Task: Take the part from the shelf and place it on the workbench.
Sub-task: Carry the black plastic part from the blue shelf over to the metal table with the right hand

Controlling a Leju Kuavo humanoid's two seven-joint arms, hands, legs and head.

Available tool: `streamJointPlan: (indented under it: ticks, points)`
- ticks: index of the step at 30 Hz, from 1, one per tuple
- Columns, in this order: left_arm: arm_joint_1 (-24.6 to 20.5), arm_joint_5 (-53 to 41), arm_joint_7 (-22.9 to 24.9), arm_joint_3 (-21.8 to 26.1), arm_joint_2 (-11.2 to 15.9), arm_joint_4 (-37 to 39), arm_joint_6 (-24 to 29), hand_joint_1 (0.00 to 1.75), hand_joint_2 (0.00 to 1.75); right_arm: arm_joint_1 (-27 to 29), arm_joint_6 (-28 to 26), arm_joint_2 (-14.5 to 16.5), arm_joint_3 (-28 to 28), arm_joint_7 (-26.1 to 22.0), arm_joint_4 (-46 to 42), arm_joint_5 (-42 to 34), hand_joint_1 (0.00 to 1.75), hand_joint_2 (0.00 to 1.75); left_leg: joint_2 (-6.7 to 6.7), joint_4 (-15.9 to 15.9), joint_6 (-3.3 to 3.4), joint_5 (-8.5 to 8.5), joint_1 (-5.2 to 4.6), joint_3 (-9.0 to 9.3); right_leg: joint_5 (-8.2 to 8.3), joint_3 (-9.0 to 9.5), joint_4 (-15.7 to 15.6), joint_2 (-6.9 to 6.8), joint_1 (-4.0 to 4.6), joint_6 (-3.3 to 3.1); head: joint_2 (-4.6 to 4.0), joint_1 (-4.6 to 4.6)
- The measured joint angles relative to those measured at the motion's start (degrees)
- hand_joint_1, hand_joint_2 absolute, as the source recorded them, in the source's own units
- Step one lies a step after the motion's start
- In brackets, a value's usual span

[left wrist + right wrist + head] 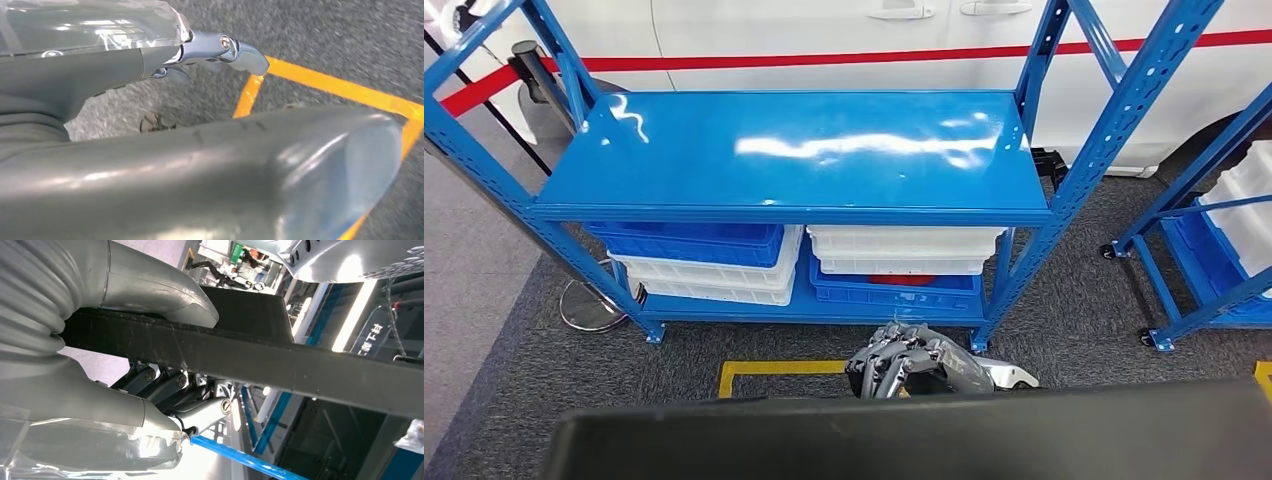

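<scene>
The long flat black part (pixel 280 365) is clamped in the right hand (pixel 165 385), thumb over it, fingers beneath, its edge crossing the head view's foot. The left hand (pixel 220 47) (fingers loosely extended, holding nothing) hangs over grey carpet (pixel 325 35) before the blue metal shelf (pixel 794 150).

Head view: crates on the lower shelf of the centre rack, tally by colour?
Blue crates: 2
White crates: 4, going by the stacked rims
Total: 6
</scene>
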Motion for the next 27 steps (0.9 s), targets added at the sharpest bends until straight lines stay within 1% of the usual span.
streamJointPlan:
  ticks: [1,2,3,4,5,6,7,8,9,10,11,12,13,14,15,16,17,18,19,20,21,22,24,25,26,27]
  points:
    - [0.1,0.1,-0.1,0.1,0.0,0.0,0.8,0.00,0.00,0.0,0.1,0.0,0.0,0.0,0.2,-0.2,1.61,1.75,-0.05,-0.5,0.11,0.96,0.00,0.28,0.02,-0.01,0.1,0.47,0.04,0.00,0.00,0.00]
    - [0.1,0.1,-0.2,0.2,0.0,0.0,1.5,0.00,0.00,0.0,0.1,0.0,0.0,0.1,0.4,-0.3,1.61,1.75,-0.28,-3.2,0.31,2.82,0.00,1.58,0.03,0.03,0.1,0.95,0.06,0.02,0.00,0.00]
    - [0.1,0.1,-0.3,0.3,0.0,0.0,2.1,0.00,0.00,0.1,0.1,0.0,0.0,0.0,0.6,-0.4,1.61,1.75,-1.01,-7.3,0.59,5.00,0.00,3.53,0.04,0.06,0.2,1.44,0.05,0.07,0.00,0.00]
    - [0.1,0.1,-0.5,0.4,0.0,0.0,2.6,0.00,0.00,0.1,0.1,0.0,0.0,0.0,0.7,-0.4,1.61,1.75,-2.10,-11.3,0.86,6.59,0.01,5.37,0.05,-0.01,0.3,1.91,0.12,0.23,0.00,0.02]
    - [0.1,0.1,-0.8,0.5,0.0,0.0,2.9,0.00,0.00,0.1,0.1,0.0,0.0,0.0,0.8,-0.4,1.61,1.75,-3.02,-14.3,1.09,7.53,-0.01,6.71,0.13,-0.19,0.4,2.38,0.09,0.48,0.00,0.01]
    - [0.1,0.0,-1.0,0.5,0.0,0.0,3.2,0.00,0.00,0.2,0.1,0.0,0.0,0.0,0.8,-0.3,1.61,1.75,-3.70,-15.9,1.27,7.82,-0.08,7.39,0.26,-0.44,0.4,2.80,0.01,0.82,0.00,0.03]
    - [0.1,-0.1,-1.2,0.5,0.0,0.0,3.5,0.00,0.00,0.4,0.1,0.1,0.0,0.1,0.8,-0.3,1.61,1.75,-3.78,-16.2,1.38,7.67,-0.18,7.52,0.44,-0.68,0.4,3.21,-0.09,1.21,0.00,0.02]
    - [0.0,-0.1,-1.5,0.5,0.0,0.0,3.7,0.00,0.00,0.7,0.1,0.1,0.0,0.1,0.8,-0.1,1.61,1.75,-3.34,-16.5,1.60,7.77,-0.17,7.55,0.63,-0.82,0.3,3.66,-0.16,1.63,0.00,0.02]
    - [0.0,-0.2,-1.7,0.5,0.0,0.0,3.9,0.00,0.00,1.0,0.2,0.1,0.1,0.1,0.8,0.1,1.61,1.75,-2.83,-16.7,1.91,7.97,-0.09,7.61,0.63,-0.89,0.3,3.66,-0.21,1.96,0.00,0.03]
    - [-0.1,-0.3,-2.0,0.5,-0.1,0.0,4.0,0.00,0.00,1.3,0.2,0.1,0.1,-0.1,0.8,0.4,1.61,1.75,-2.29,-17.0,2.25,8.18,0.03,7.71,0.16,-1.16,0.9,3.08,-0.16,2.23,0.00,0.11]
    - [-0.1,-0.3,-2.2,0.5,-0.1,0.0,4.0,0.00,0.00,1.5,0.2,0.1,0.1,-0.3,0.8,0.7,1.61,1.75,-1.68,-17.3,2.59,8.39,0.15,7.77,-0.99,-1.94,2.5,2.16,-0.10,2.43,0.00,0.23]
    - [0.0,-0.4,-2.4,0.5,-0.1,0.0,4.0,0.00,0.00,1.6,0.4,0.1,0.1,-0.5,0.8,0.9,1.61,1.75,-1.09,-17.5,2.81,8.49,0.13,7.77,-2.73,-3.29,5.4,1.02,-0.15,2.55,0.00,0.32]
    - [0.0,-0.4,-2.6,0.5,-0.1,0.0,3.9,0.00,0.00,1.7,0.5,0.1,0.1,-0.7,0.8,1.0,1.61,1.75,-0.54,-17.5,2.95,8.51,0.05,7.69,-4.71,-5.10,9.3,0.17,-0.15,2.68,0.00,0.43]
    - [0.0,-0.4,-2.8,0.5,-0.1,0.0,3.8,0.00,0.00,1.8,0.7,0.2,0.1,-0.8,0.8,1.1,1.61,1.75,0.06,-17.4,3.01,8.50,-0.02,7.61,-6.28,-6.88,13.1,-0.17,-0.19,2.80,0.00,0.45]
    - [0.0,-0.4,-3.0,0.5,-0.1,0.0,3.7,0.00,0.00,1.9,0.9,0.2,0.1,-0.9,0.8,1.1,1.61,1.75,0.62,-17.4,3.03,8.48,-0.08,7.56,-6.97,-8.02,15.6,-0.31,-0.23,2.90,0.00,0.45]
    - [0.0,-0.4,-3.1,0.6,-0.1,0.0,3.5,0.00,0.00,2.0,1.1,0.2,0.1,-1.0,0.9,1.1,1.61,1.75,1.18,-17.4,3.01,8.46,-0.11,7.54,-6.54,-8.12,16.0,-0.43,-0.24,2.93,0.00,0.45]
    - [-0.1,-0.4,-3.3,0.6,0.0,0.0,3.3,0.00,0.00,2.0,1.1,0.2,0.1,-1.2,0.9,1.1,1.61,1.75,1.68,-17.3,2.96,8.42,-0.13,7.56,-5.16,-7.02,14.1,-0.67,-0.23,2.87,-0.01,0.45]
    - [-0.2,-0.4,-3.5,0.6,0.0,0.0,3.2,0.00,0.00,2.0,1.2,0.2,0.1,-1.3,1.0,1.0,1.61,1.75,2.13,-17.2,2.86,8.34,-0.15,7.62,-3.22,-4.86,10.3,-1.29,-0.17,2.68,-0.01,0.45]
    - [-0.2,-0.5,-3.6,0.6,0.1,0.0,3.0,0.00,0.00,2.0,1.2,0.2,0.1,-1.3,1.0,1.0,1.61,1.75,2.55,-17.1,2.69,8.22,-0.28,7.69,-1.76,-2.59,6.0,-2.34,0.05,2.40,-0.01,0.45]
    - [-0.3,-0.5,-3.7,0.6,0.2,0.0,3.0,0.00,0.00,2.0,1.2,0.2,0.1,-1.4,0.9,1.0,1.61,1.75,2.90,-17.0,2.47,8.10,-0.42,7.74,-0.71,-0.84,2.7,-3.14,0.29,2.03,-0.01,0.43]
    - [-0.3,-0.6,-3.8,0.5,0.2,0.0,2.9,0.00,0.00,2.0,1.2,0.3,0.1,-1.4,1.0,0.9,1.61,1.75,3.27,-16.9,2.22,7.99,-0.56,7.78,-0.27,0.16,0.6,-3.68,0.53,1.68,0.00,0.41]
    - [-0.4,-0.6,-3.8,0.5,0.3,0.0,2.9,0.00,0.00,2.0,1.2,0.4,0.1,-1.4,1.0,0.9,1.61,1.75,3.65,-16.9,1.96,7.93,-0.69,7.80,-0.34,0.28,0.0,-3.70,0.75,1.39,0.00,0.39]
    - [-0.5,-0.7,-3.9,0.5,0.4,0.0,2.8,0.00,0.00,2.0,1.6,0.7,0.1,-1.5,1.2,0.8,1.61,1.75,4.27,-16.9,1.38,7.75,-0.64,7.83,0.00,0.12,-0.2,-2.61,0.64,0.78,0.00,0.39]
    - [-0.6,-0.8,-3.9,0.5,0.4,0.0,2.8,0.00,0.00,2.0,1.9,1.0,0.2,-1.5,1.3,0.9,1.61,1.75,3.87,-16.4,1.08,7.25,-0.54,7.68,0.19,0.13,-0.4,-2.16,0.51,0.45,0.00,0.39]
    - [-0.6,-0.9,-3.9,0.5,0.5,0.0,2.8,0.00,0.00,2.0,2.1,1.3,0.3,-1.6,1.5,0.9,1.61,1.75,3.02,-14.9,0.79,6.15,-0.42,7.12,0.40,0.13,-0.6,-1.75,0.35,0.11,0.00,0.38]
    - [-0.6,-1.0,-3.9,0.5,0.6,0.0,2.8,0.00,0.00,1.9,2.3,1.8,0.4,-1.7,1.7,0.9,1.61,1.75,1.87,-12.3,0.55,4.49,-0.27,6.02,0.55,0.14,-0.7,-1.35,0.24,-0.13,0.00,0.36]
